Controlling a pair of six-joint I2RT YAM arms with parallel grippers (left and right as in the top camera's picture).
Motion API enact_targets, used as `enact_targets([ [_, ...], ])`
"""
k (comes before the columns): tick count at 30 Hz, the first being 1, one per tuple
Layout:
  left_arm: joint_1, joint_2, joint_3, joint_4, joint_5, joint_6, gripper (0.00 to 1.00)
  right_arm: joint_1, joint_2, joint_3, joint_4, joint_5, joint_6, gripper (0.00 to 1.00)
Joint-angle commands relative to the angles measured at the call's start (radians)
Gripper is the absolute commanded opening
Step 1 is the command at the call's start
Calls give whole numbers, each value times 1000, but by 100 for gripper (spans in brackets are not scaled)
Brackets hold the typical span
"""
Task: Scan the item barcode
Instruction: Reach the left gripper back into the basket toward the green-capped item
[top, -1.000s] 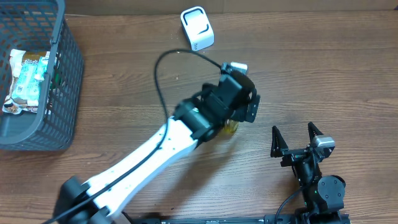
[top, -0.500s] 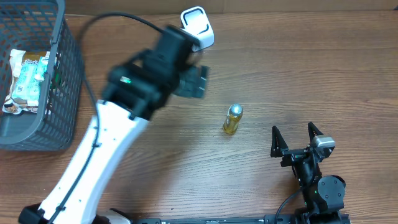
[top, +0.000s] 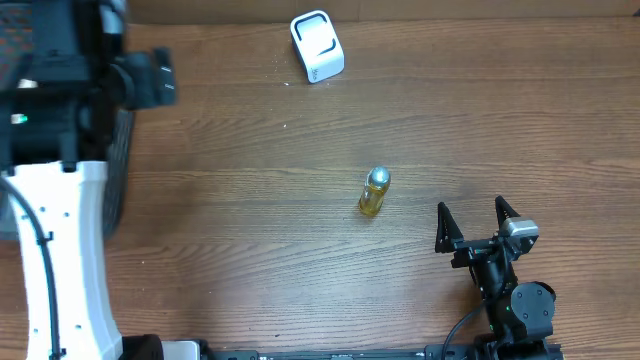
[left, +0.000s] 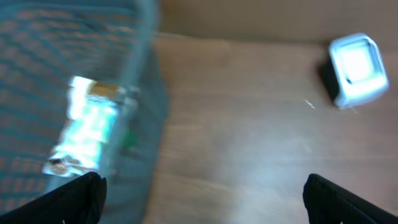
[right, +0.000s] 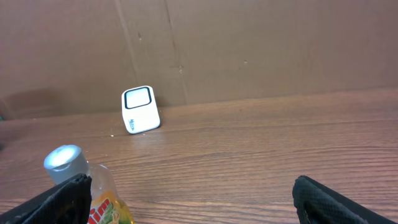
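Note:
A small yellow bottle (top: 374, 192) with a silver cap stands on the wooden table near the middle, free of both grippers. The right wrist view shows the bottle (right: 93, 193) at lower left, just inside my right gripper's left finger. The white barcode scanner (top: 318, 45) stands at the back; the scanner (right: 140, 110) faces the right wrist camera. My left gripper (top: 150, 80) hangs open and empty at the far left, over the basket's right edge. My right gripper (top: 478, 222) rests open and empty, right of the bottle.
A dark mesh basket (top: 118, 170) sits at the left edge, mostly hidden under my left arm. In the blurred left wrist view the basket (left: 37, 74) holds a pale packet (left: 90, 127), and the scanner (left: 357, 68) shows far right. A cardboard wall (right: 249, 43) backs the table.
My left arm has swung from over the bottle at the table's middle to the far left above the basket, leaving the bottle standing on the table. The right arm has not moved.

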Motion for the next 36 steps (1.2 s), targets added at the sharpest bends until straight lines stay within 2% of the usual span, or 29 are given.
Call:
enact_targets([
  [1,101,-23,27,58,2,70,100,-3,-5,-11,6,-5,-7,100],
  [4,189,-23,27,114,3,105,100,-3,-5,-11,6,-5,-7,100],
  [7,270,-13,26,153,9,127,91,-3,-5,-11,6,-5,-7,100],
  [10,354,15,26,187,40,157,87,-3,-5,-11,6,-5,-7,100],
  [15,472,105,26,217,175,207,88,-3,-5,-11,6,-5,-7,100],
  [19,542,206,26,229,338,277,89,-3,-5,-11,6,-5,-7,100],
  [26,578,385,26,243,486,357,85,-3,-5,-11,6,-5,-7,100],
  [31,569,504,26,254,488,384,91,-3,-5,-11,6,-5,-7,100],
  [36,562,591,26,259,564,473,92,-3,-5,-11,6,-5,-7,100],
])
